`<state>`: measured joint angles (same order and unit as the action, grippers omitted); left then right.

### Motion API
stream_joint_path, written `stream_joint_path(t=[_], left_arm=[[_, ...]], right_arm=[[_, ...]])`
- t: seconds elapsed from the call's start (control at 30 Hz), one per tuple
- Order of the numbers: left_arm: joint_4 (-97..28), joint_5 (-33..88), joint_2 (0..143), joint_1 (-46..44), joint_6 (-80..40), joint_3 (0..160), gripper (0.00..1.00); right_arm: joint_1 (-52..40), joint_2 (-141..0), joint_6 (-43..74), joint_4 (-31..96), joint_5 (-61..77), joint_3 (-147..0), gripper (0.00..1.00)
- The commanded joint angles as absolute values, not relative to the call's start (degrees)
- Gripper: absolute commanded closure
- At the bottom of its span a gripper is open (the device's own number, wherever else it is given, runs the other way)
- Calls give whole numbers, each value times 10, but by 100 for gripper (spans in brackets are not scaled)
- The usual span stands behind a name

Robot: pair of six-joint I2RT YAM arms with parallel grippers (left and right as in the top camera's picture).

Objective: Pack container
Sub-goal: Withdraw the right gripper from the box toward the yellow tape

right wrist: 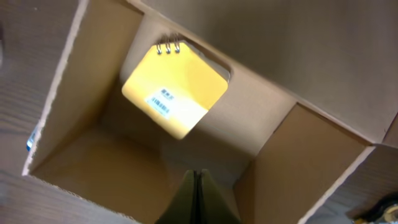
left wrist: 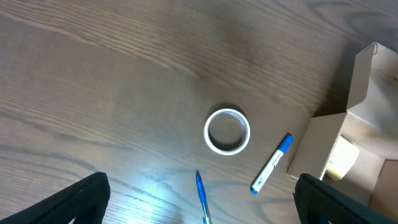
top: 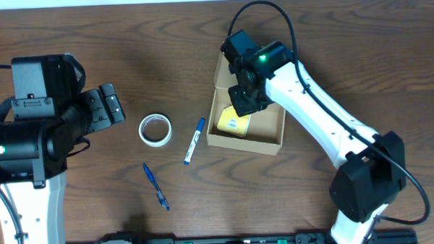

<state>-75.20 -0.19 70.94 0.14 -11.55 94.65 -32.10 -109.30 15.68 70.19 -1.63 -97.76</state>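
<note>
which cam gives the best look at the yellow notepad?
Right wrist: the yellow notepad sits in plain view inside the box, binding rings and label clear. Overhead shows it partly under the right claw. Left wrist catches only a pale edge past the box wall.

The dark wood-grain bench (top: 127,38) carries five things directly. The open cardboard container (top: 247,145) sits near its middle, a little toward the far edge. A white marker (top: 194,141) with a blue cap lies just beside the container's left wall. A roll of white tape (top: 155,141) lies flat further left. A blue pen (top: 155,186) lies closer to the near edge.
</note>
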Motion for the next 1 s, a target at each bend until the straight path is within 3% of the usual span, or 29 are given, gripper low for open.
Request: stream_joint_path(t=[0.0, 0.6, 0.97], left_arm=[[-754, 3, 708, 0, -105, 955, 5], [-752, 13, 708, 0, -103, 955, 5], [-750, 13, 708, 0, -103, 955, 5]], right_arm=[[-319, -1091, 158, 686, -15, -977, 99], [-315, -1082, 156, 707, -19, -1019, 99], [-232, -1034, 161, 777, -117, -1084, 99]])
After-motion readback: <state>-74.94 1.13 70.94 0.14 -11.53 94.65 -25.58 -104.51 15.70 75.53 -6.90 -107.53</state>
